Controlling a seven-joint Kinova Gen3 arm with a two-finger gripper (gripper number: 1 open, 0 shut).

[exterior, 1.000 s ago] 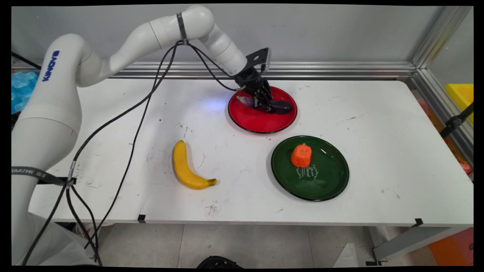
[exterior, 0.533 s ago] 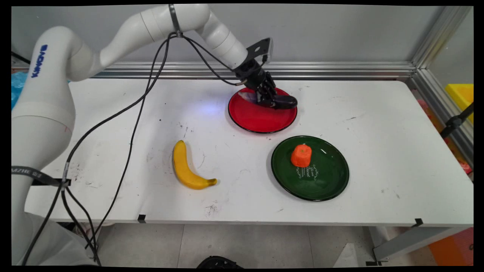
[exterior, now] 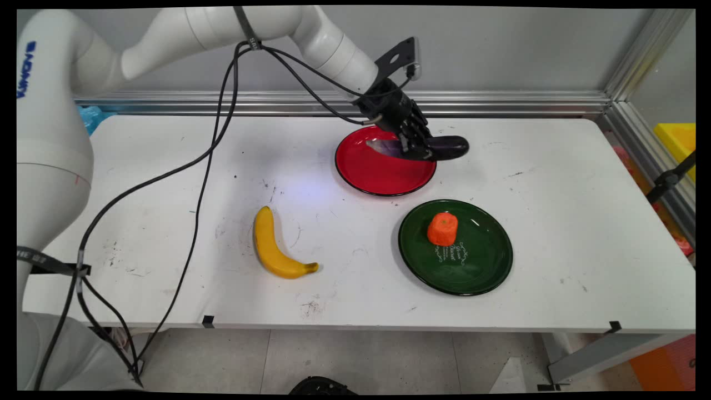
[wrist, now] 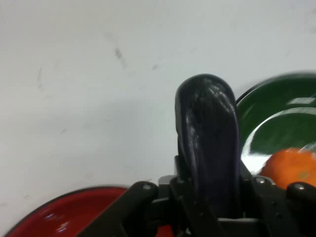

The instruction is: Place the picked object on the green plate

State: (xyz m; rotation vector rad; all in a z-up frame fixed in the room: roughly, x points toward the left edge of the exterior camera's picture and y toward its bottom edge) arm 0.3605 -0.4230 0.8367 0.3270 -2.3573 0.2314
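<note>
Eggplant, a dark purple glossy one (exterior: 444, 148), is sitting clamped in my black two-finger gripper (exterior: 417, 149), lifted clear above the far right rim of the round red plate (exterior: 372, 175). I am watching it lie roughly level, its rounded end sticking out past the plate's edge toward the bare white table (exterior: 555, 194), its paler stem end pointing back over the red surface. In the hand view the eggplant (wrist: 210, 143) is rising straight up between the fingers, which are pressing on it near its middle, with the red plate (wrist: 64, 217) low on the left.

Near it, the round dark green plate (exterior: 483, 266) is carrying an orange carrot stub (exterior: 442, 228), standing upright toward its far left side. A yellow banana (exterior: 272, 247) is lying well apart on the table's near left.

To carry well, I judge I should be keeping the grip firm and the motion smooth, since the smooth skin looks slippery and the long body could pivot. I am also minding height, so the overhanging end is clearing both plate rims and the carrot stub.
</note>
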